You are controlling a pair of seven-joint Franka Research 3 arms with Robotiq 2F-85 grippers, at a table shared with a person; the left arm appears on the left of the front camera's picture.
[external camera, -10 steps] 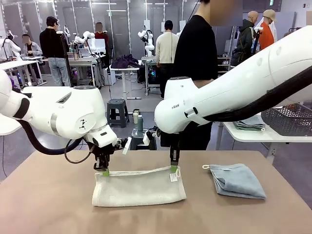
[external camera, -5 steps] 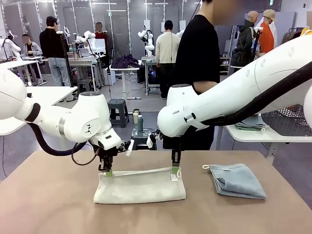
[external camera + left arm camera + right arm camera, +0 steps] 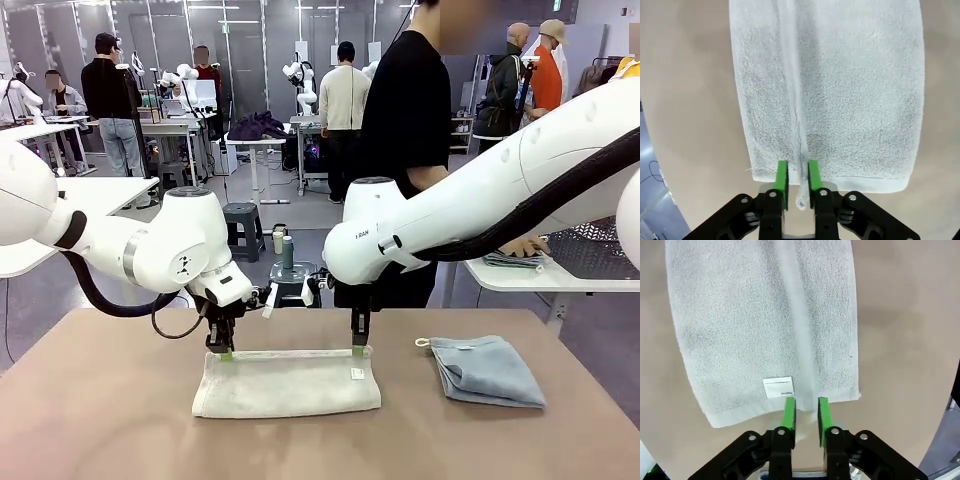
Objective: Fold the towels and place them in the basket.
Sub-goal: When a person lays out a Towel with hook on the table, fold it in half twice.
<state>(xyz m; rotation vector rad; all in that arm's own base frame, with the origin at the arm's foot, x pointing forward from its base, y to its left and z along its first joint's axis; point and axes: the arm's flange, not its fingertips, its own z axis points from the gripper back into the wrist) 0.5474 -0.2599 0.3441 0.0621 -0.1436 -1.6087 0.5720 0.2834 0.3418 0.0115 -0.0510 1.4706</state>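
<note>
Cream terry towel (image 3: 287, 382) folded once, far corners being released by left gripper (image 3: 226, 353) and right gripper (image 3: 357, 347); pale blue-grey towel (image 3: 488, 370) folded, toward brown table's (image 3: 100, 420) right edge. Neither stowed.

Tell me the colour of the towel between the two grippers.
The towel is off-white, with a small white label; the right wrist view shows it best.

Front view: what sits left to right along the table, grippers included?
left gripper, releasing the far left corner of the cream towel → right gripper, releasing its far right corner → blue-grey towel, lying folded → basket, on the side table beyond.
</note>
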